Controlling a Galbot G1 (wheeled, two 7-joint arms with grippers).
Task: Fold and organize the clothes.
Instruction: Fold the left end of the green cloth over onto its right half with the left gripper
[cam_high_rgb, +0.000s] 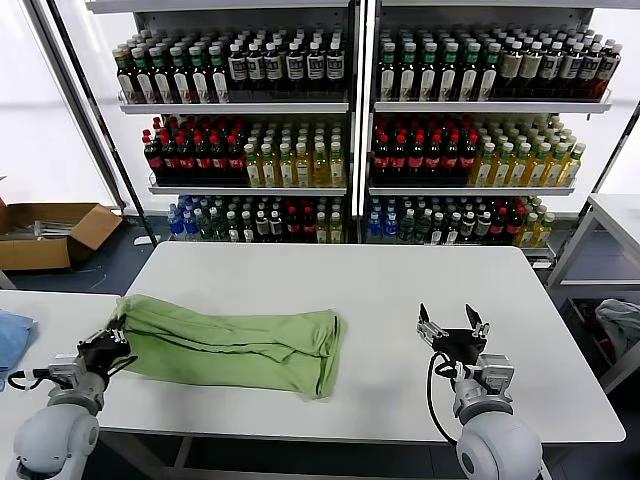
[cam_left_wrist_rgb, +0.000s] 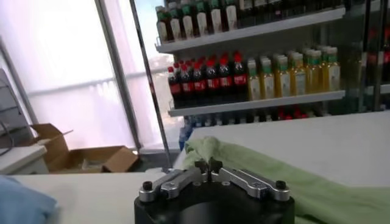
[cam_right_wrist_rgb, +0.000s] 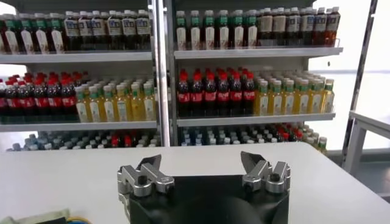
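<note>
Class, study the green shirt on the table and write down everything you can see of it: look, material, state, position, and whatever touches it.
The green shirt is light green, soft fabric, folded into a long band with wrinkles and layered edges. It lies across the white table with its left end held up, on the robot's left half. Collar, buttons and print are not visible. The left gripper sits at its left end, fingers closed at the cloth's edge. The right gripper is open, apart from it.

Your head view looks forward and down over the white table (cam_high_rgb: 380, 300) toward the bottle shelves (cam_high_rgb: 345, 110). Both wrist views sit low and close behind their pincers, facing those same shelves (cam_left_wrist_rgb: 256, 61) (cam_right_wrist_rgb: 183, 79).
</note>
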